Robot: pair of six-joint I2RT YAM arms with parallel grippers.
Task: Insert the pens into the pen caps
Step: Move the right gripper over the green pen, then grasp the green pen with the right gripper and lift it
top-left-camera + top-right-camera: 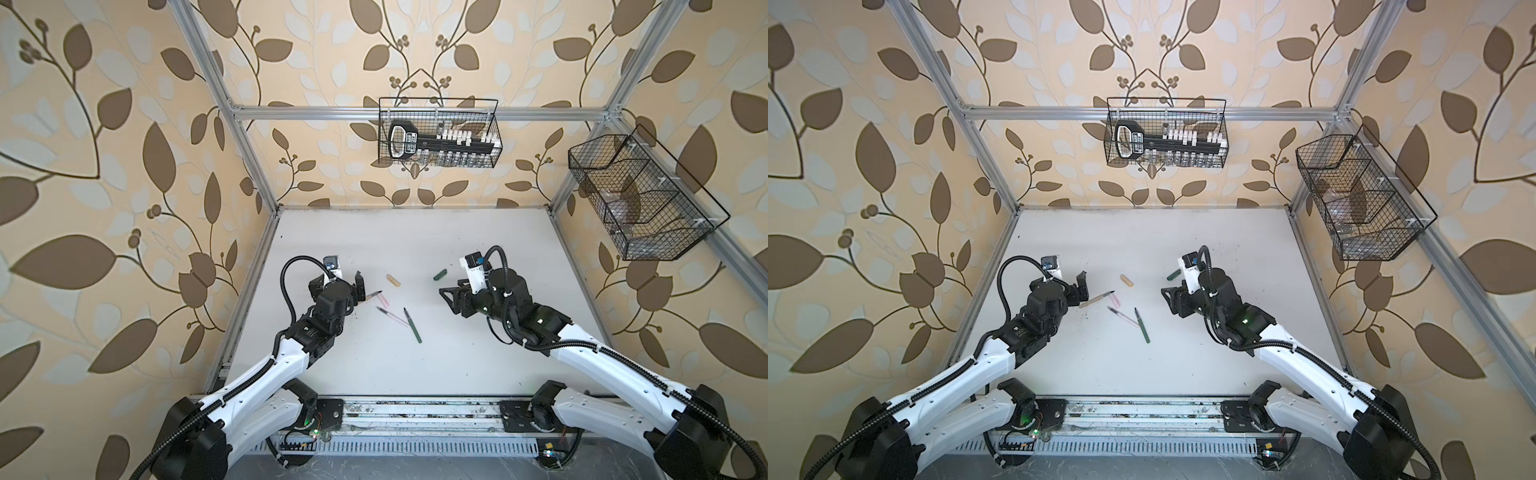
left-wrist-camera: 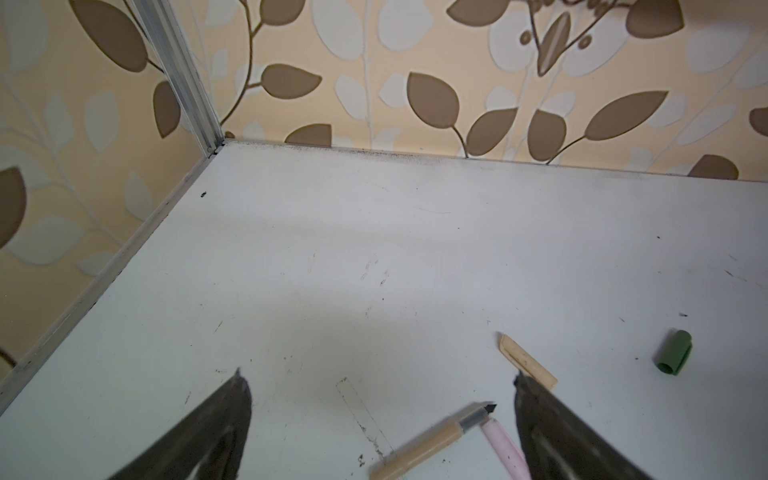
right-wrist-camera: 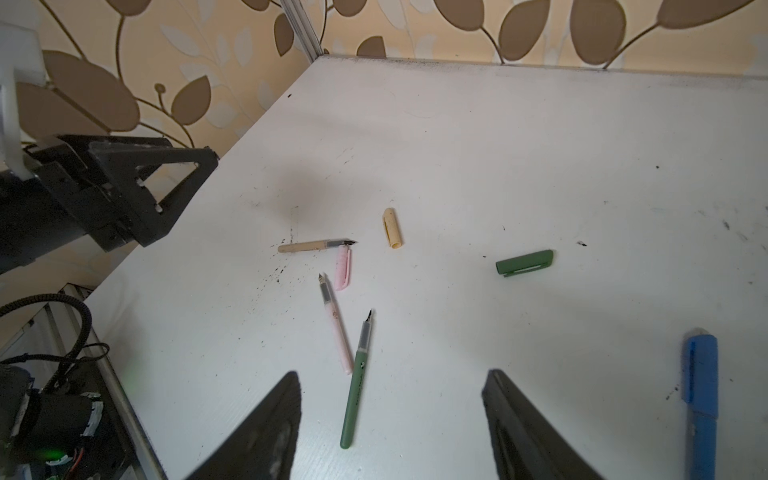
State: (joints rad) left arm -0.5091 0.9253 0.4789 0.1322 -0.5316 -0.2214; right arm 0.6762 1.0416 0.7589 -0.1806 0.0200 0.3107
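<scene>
Three uncapped pens lie mid-table: tan pen [image 1: 372,295] [image 3: 316,246], pale pink pen [image 1: 392,316] [image 3: 336,324], green pen [image 1: 412,325] [image 3: 358,382]. Loose caps: pink cap [image 3: 343,267] touching the tan pen's tip, tan cap [image 1: 394,280] [image 2: 528,361], green cap [image 1: 440,274] [image 3: 524,263]. A blue pen [image 3: 701,399] wearing its blue cap shows only in the right wrist view. My left gripper [image 1: 360,286] [image 2: 382,382] hangs open over the tan pen's rear end. My right gripper [image 1: 446,299] [image 3: 392,380] is open and empty, above the table right of the green pen.
A wire basket [image 1: 439,132] with a black and white tool hangs on the back wall. Another wire basket [image 1: 640,199] hangs on the right wall. Aluminium frame posts edge the white table [image 1: 415,374]. Dark ink specks dot the surface near the pens.
</scene>
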